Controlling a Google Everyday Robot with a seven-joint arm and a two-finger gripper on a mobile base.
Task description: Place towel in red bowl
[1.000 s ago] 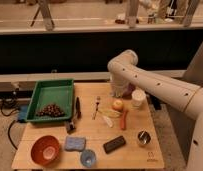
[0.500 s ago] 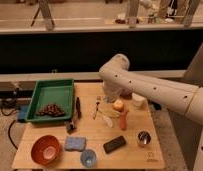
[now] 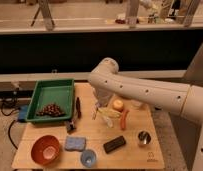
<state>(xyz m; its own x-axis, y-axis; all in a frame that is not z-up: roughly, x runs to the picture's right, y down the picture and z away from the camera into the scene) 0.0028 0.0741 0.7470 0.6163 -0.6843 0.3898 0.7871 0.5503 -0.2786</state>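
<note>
The red bowl [image 3: 45, 149] stands at the table's front left corner with nothing in it. A small pale towel [image 3: 102, 114] lies near the middle of the table, just in front of a yellowish item [image 3: 112, 113]. My white arm reaches in from the right and bends down over the table's middle. Its gripper [image 3: 99, 102] hangs well above the towel, mostly hidden under the arm's bulky wrist. The gripper is nearly shut, and I see a pale, partly purplish item held in it.
A green tray [image 3: 40, 95] with dark bits sits at the left rear. A blue-grey pad [image 3: 75, 143], a blue cup [image 3: 88, 158], a black block [image 3: 114, 144] and a metal cup [image 3: 143, 137] line the front. An orange fruit [image 3: 118, 104] and a red stick [image 3: 124, 119] lie by the towel.
The arm has swung left, bringing the wrist from the table's rear right over the towel. Nothing on the table has moved.
</note>
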